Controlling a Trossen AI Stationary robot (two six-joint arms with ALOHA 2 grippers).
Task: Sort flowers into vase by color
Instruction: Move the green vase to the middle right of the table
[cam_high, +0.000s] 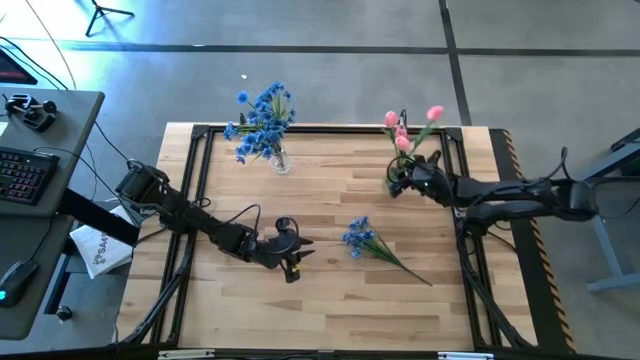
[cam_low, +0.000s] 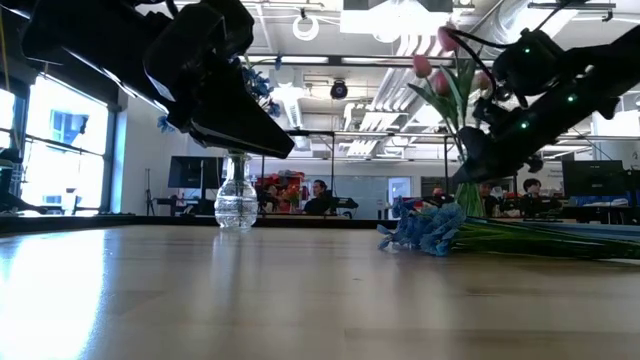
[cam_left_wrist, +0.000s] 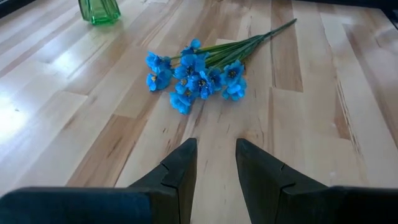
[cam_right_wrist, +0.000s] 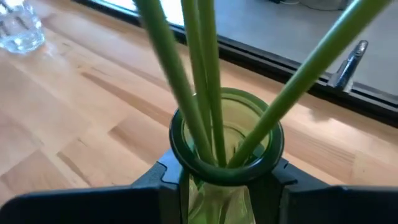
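One blue-blossomed flower (cam_high: 360, 238) lies flat on the table's middle, its stem running toward the near right; it also shows in the left wrist view (cam_left_wrist: 198, 73) and the low view (cam_low: 425, 228). My left gripper (cam_left_wrist: 216, 144) is open and hovers just left of its blossoms (cam_high: 300, 243). A clear vase (cam_high: 279, 160) near the far edge holds several blue flowers (cam_high: 263, 118). A green vase (cam_right_wrist: 227, 134) at the far right holds pink tulips (cam_high: 408, 125) on green stems (cam_right_wrist: 205, 74). My right gripper (cam_right_wrist: 221, 177) is shut on that vase. My right gripper holds the green vase by its neck (cam_right_wrist: 217, 193), just under the rim, pinched between the two fingers (cam_right_wrist: 166, 180). The fingers come in about level from the table's right side. The vase stands upright with the tulip stems rising out of it; its base is hidden.
A dark metal frame (cam_high: 200, 135) runs around the wooden table top. A desk with a keyboard (cam_high: 22, 172) stands left of the table. The wood between the two vases and along the near edge is bare. People sit far off in the room (cam_low: 320, 195).
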